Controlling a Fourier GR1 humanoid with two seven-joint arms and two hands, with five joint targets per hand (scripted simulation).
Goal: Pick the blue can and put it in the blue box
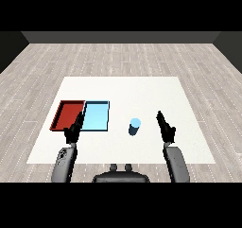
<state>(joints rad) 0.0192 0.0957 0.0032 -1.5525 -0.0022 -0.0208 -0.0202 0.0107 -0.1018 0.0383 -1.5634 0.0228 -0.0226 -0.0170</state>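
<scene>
Blue can (134,126): stood upright on the table (142,87), right of the blue tray (97,116).
Right hand (165,126): held wide, nothing gripped.
Left hand (73,130): fingers straight, nothing held.

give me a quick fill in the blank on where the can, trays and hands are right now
1. The blue can stands upright on the white table, to the ____ of the light blue tray in the head view.
2. The tray farthest to the view's left is the ____ one.
3. The hand nearer the can is the robot's ____ hand.
4. The left hand, fingers straight, holds ____.

Missing words: right; red; right; nothing
</scene>
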